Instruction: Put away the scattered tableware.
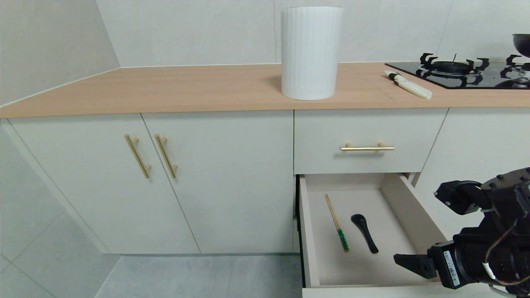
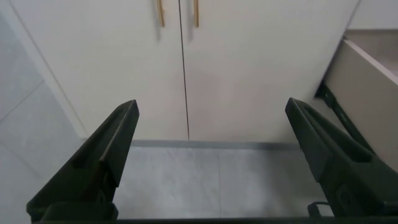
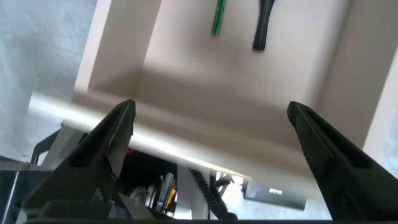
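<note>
Chopsticks and spoon sit in the drawer at four o'clock, and your right gripper hangs wide and empty, so the knife at two o'clock looks next.

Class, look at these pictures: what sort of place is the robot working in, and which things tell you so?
Most likely a home kitchen: a gas hob set into a wooden countertop, cabinets below, and an open drawer holding chopsticks and a black spoon.

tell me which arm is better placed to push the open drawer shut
Right, probably. The right claw, open, is at the front edge of the drawer, with chopsticks and spoon inside. The left claw, also open, faces the cabinet doors beside it.
</note>
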